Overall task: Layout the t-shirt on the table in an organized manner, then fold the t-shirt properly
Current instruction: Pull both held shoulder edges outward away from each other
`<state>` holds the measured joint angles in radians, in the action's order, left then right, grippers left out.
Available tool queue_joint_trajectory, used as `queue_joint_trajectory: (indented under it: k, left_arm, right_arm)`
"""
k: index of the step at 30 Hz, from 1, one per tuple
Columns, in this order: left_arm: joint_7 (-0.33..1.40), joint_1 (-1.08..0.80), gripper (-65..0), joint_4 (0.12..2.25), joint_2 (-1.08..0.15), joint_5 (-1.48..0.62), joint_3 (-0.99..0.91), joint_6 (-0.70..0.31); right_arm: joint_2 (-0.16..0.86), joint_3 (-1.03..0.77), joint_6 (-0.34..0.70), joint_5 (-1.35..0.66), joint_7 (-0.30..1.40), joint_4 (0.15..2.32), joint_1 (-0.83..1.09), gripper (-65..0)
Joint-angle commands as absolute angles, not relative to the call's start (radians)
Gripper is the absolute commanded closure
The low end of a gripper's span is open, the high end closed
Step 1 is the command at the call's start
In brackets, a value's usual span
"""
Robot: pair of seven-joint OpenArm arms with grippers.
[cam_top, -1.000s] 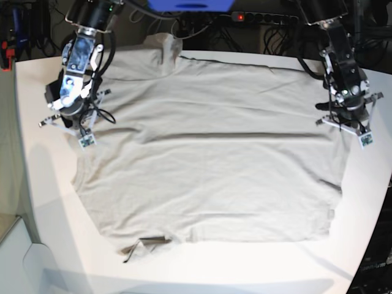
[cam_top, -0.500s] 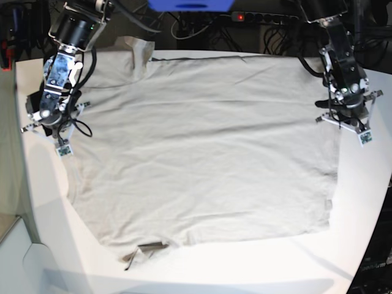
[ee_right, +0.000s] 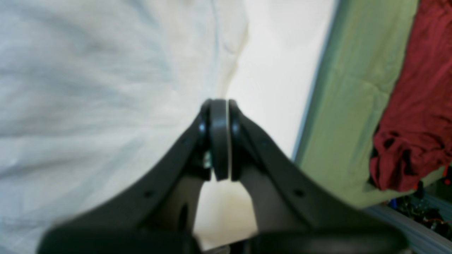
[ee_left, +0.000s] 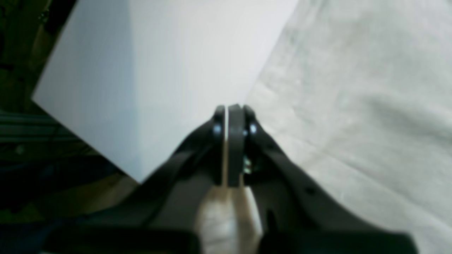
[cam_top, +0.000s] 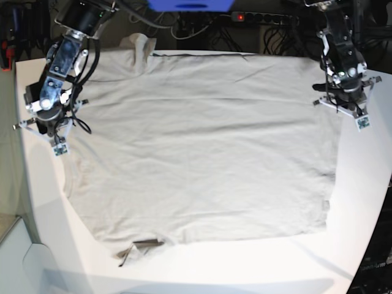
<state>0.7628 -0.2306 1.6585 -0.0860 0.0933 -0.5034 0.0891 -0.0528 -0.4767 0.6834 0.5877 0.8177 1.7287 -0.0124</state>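
Base view: plain beige-grey cotton t-shirt (cam_top: 202, 147) lies spread across the smooth white table (cam_top: 367, 184); left gripper (cam_top: 343, 110) at 10 o'clock and right gripper (cam_top: 46, 131) at 2 o'clock each stand clamped on an edge of it; pull outward evenly, low, to flatten wrinkles without dragging the cloth off-centre.

Dark cables (cam_top: 202, 27) — red cloth (ee_right: 416, 116)

Robotics lab: white table (cam_top: 202, 266), power strip (cam_top: 263, 18) w/ cable tangle behind.
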Motion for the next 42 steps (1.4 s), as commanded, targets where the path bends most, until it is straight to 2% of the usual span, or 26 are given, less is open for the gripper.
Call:
queue_joint_trajectory:
  k: [1, 10, 15, 18, 26, 34, 39, 42]
  left_arm:
    - [0.751, -0.225, -1.9, 1.643, -0.096, 0.101, -0.506, 0.093]
    - [0.746, -0.189, -1.9, 1.543, -0.077, 0.099, -0.499, 0.09]
    - [0.743, -0.097, -1.8, 1.382, -0.085, 0.101, -0.493, 0.008]
    - [0.679, -0.062, -1.8, 1.296, -0.087, 0.11, -0.493, 0.002]
    - [0.621, 0.021, -1.8, 1.139, -0.159, 0.102, -0.495, 0.004]
    - [0.63, 0.018, -1.8, 1.236, -0.157, 0.11, -0.495, 0.001]
    - [0.771, -0.012, -1.8, 1.395, -0.136, 0.102, -0.493, -0.004]
    - [0.842, -0.045, -1.8, 1.509, -0.124, 0.101, -0.49, -0.004]
  right_arm:
    - [-0.053, -0.475, 0.698, 0.59, 0.809, 1.761, -0.022, -0.2]
    - [-0.071, -0.452, 0.698, 0.59, 0.809, 1.813, -0.002, -0.2]
    - [-0.071, -0.447, 0.698, 0.59, 0.809, 1.813, -0.004, -0.2]
    - [-0.071, -0.447, 0.698, 0.59, 0.809, 1.813, -0.004, -0.2]
    - [-0.042, -0.438, 0.698, 0.591, 0.809, 1.807, -0.027, -0.3]
    - [-0.042, -0.432, 0.698, 0.593, 0.811, 1.813, -0.03, -0.7]
    - [-0.042, -0.432, 0.698, 0.595, 0.816, 1.814, -0.022, -1.3]
    - [-0.042, -0.433, 0.698, 0.595, 0.878, 1.814, -0.022, -8.1]
